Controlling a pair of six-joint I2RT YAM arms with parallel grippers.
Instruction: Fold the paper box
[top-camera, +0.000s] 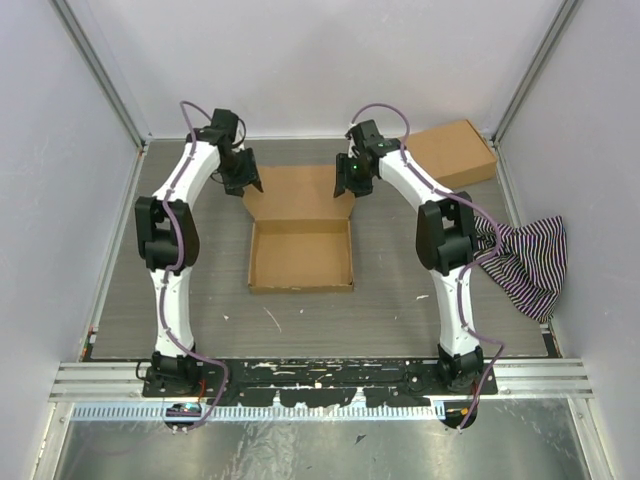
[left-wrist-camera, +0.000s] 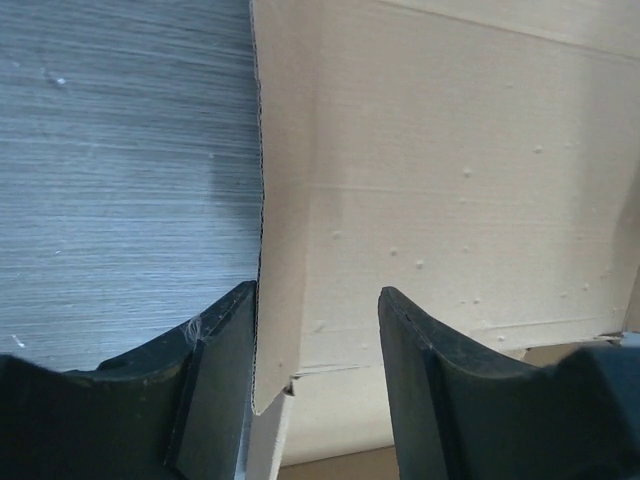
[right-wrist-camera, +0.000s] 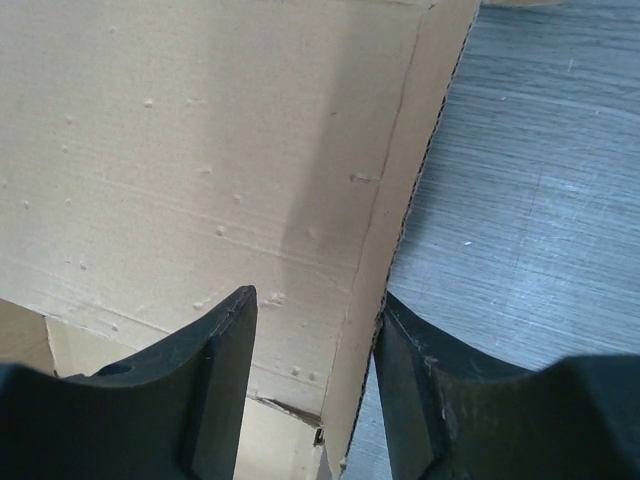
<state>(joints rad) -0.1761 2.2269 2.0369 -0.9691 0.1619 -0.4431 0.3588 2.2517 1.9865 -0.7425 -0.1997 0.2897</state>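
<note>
Box sits mid-table, tray formed, lid lying open and flat toward the far wall. Left gripper is at the lid's left side flap, fingers spread and straddling the flap, which touches the outer finger. Right gripper is at the right side flap, likewise spread and straddling. Neither visibly clamps.
</note>
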